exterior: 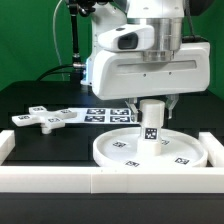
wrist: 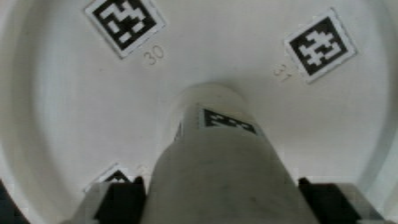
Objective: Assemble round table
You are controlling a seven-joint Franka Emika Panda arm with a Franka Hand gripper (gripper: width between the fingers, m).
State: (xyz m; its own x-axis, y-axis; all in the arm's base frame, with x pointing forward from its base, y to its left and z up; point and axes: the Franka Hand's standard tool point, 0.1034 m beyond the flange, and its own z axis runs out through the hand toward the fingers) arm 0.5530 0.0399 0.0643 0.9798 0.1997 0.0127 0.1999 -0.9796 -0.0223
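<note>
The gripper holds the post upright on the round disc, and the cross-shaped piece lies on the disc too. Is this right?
No. In the exterior view the cross-shaped piece lies on the black table, apart from the round disc, on that view's left. The gripper does hold the post upright on the disc.

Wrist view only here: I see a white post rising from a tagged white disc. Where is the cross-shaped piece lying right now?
Observer: The white plastic cross-shaped piece lies flat on the black table, to the exterior view's left of the white rimmed round disc, apart from it.
Operator: Is the post straight?
Observer: From outside, the short white cylindrical post looks upright, about at the disc's middle, with the gripper shut on its top.
Operator: Anything in front of the disc?
Observer: A long white border rail runs along the near edge, close to the disc's rim.
</note>
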